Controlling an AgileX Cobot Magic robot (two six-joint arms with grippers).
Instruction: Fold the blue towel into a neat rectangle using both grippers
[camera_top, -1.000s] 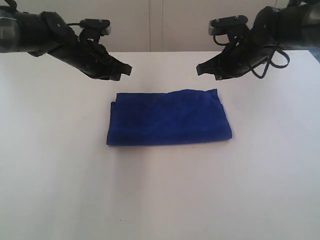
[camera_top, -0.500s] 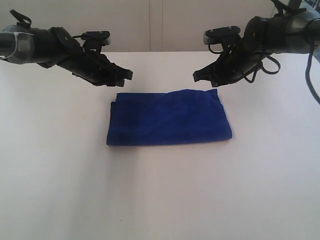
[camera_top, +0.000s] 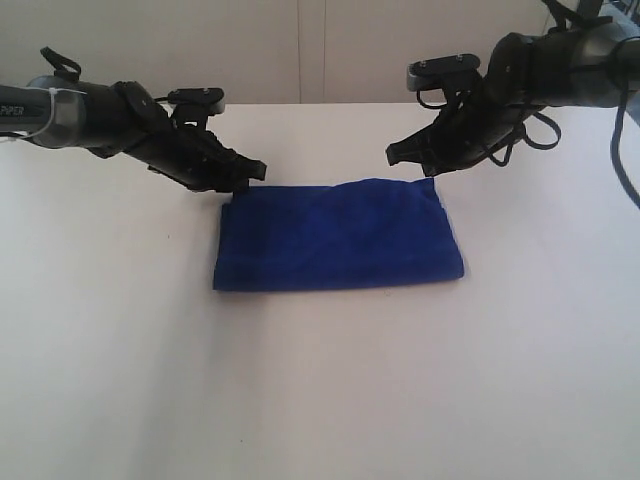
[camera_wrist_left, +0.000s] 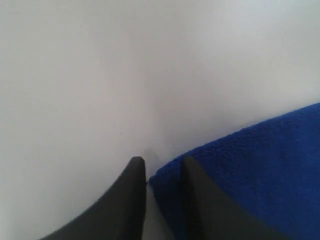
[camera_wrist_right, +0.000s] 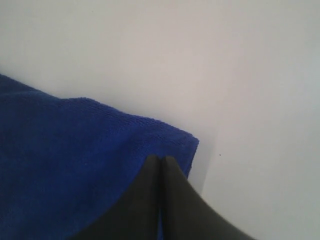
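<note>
The blue towel (camera_top: 338, 236) lies flat on the white table (camera_top: 320, 400) as a folded rectangle in the middle of the frame, its long sides running left to right. At its far left corner the left gripper (camera_top: 252, 176) sits low, jaws a little spread with the corner's edge at the gap. Near the far right corner the right gripper (camera_top: 396, 156) hangs above the cloth, jaws pressed together and empty, with a pale wall (camera_top: 300, 50) behind.
</note>
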